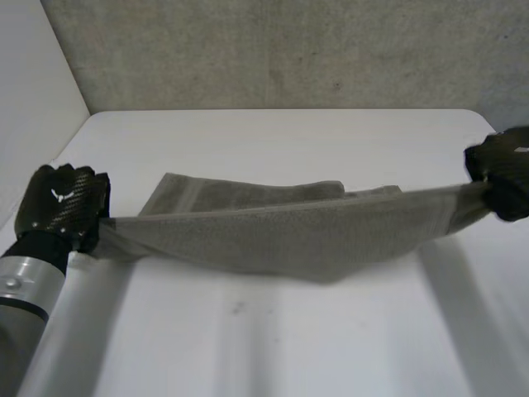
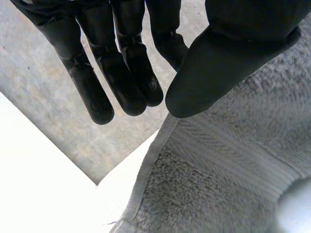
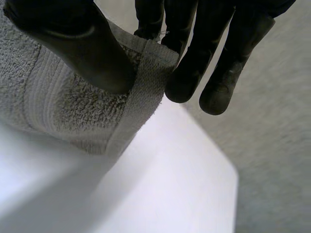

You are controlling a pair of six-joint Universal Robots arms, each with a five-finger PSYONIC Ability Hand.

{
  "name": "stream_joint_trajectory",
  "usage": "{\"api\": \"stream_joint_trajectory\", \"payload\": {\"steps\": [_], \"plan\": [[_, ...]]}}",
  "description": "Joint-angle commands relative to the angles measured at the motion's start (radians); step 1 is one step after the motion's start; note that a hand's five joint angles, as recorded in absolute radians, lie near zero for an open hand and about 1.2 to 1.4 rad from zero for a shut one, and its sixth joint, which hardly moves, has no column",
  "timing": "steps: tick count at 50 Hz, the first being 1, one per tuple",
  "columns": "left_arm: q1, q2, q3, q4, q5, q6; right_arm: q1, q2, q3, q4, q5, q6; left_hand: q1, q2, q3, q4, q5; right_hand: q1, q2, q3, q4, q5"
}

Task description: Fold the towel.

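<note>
Towel [image 1: 281, 236] hangs taut between the two hands, its near edge lifted and sagging midway between them, while its far part lies on the white table [image 1: 248, 331] beyond. The left hand [image 1: 62, 211] pins one end by the hem under its thumb, with fingers [image 2: 121, 82] straight past the cloth. The right hand [image 1: 504, 178] pinches the opposite end's corner between its thumb and straight fingers.

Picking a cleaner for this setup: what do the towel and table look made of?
Towel: grey terry cloth, probably cotton; looped pile with a flat woven band by the hem. Table: smooth white top, maybe laminate or painted board; slight sheen.
</note>
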Motion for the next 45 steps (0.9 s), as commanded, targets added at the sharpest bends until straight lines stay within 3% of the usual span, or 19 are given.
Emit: {"api": "stream_joint_trajectory", "payload": {"steps": [1, 5, 12, 19, 26, 31, 32, 36, 38, 41, 45], "plan": [[-0.015, 0.167, 0.114, -0.197, -0.003, 0.022, -0.052, -0.134, -0.112, 0.010, -0.054, 0.074, 0.196, 0.179, 0.180, 0.179, 0.188, 0.076, 0.060, 0.064, 0.061, 0.061], [-0.017, 0.255, 0.225, -0.294, -0.005, 0.021, -0.059, -0.148, -0.224, 0.064, -0.055, 0.112, 0.196, 0.179, 0.180, 0.179, 0.188, 0.076, 0.060, 0.064, 0.061, 0.061], [-0.018, 0.214, 0.310, -0.366, -0.002, 0.023, -0.064, -0.051, -0.266, 0.196, -0.069, 0.055, 0.196, 0.179, 0.180, 0.179, 0.188, 0.076, 0.060, 0.064, 0.061, 0.061], [-0.044, -0.104, 0.345, -0.366, 0.003, 0.032, -0.040, 0.181, -0.240, 0.227, -0.049, -0.130, 0.196, 0.179, 0.180, 0.179, 0.188, 0.076, 0.060, 0.064, 0.061, 0.061], [-0.115, -0.395, 0.500, -0.368, 0.000, 0.048, 0.033, 0.447, -0.385, 0.225, 0.009, -0.097, 0.196, 0.179, 0.180, 0.179, 0.188, 0.076, 0.060, 0.064, 0.061, 0.061], [-0.132, -0.571, 0.777, -0.363, -0.008, 0.090, 0.147, 0.637, -0.687, 0.189, 0.159, -0.054, 0.196, 0.179, 0.180, 0.179, 0.188, 0.076, 0.060, 0.064, 0.061, 0.061], [-0.132, -0.571, 0.778, -0.363, -0.008, 0.091, 0.148, 0.637, -0.688, 0.188, 0.159, -0.054, 0.196, 0.179, 0.180, 0.179, 0.188, 0.076, 0.060, 0.064, 0.061, 0.061], [-0.139, -0.604, 1.059, -0.353, -0.003, 0.078, 0.195, 0.741, -1.044, 0.080, 0.214, 0.009, 0.196, 0.179, 0.180, 0.179, 0.188, 0.076, 0.060, 0.064, 0.061, 0.061], [-0.158, -0.604, 1.280, -0.301, -0.005, 0.036, 0.226, 0.786, -1.280, -0.043, 0.227, 0.089, 0.196, 0.179, 0.180, 0.179, 0.188, 0.076, 0.060, 0.064, 0.061, 0.061], [-0.167, -0.602, 1.427, -0.226, -0.018, -0.052, 0.237, 0.812, -1.437, -0.132, 0.248, 0.156, 0.196, 0.179, 0.180, 0.179, 0.188, 0.076, 0.060, 0.064, 0.061, 0.061], [-0.167, -0.598, 1.480, -0.159, -0.035, -0.156, 0.244, 0.805, -1.462, -0.137, 0.256, 0.187, 0.196, 0.179, 0.180, 0.179, 0.188, 0.076, 0.060, 0.064, 0.061, 0.061]]}}
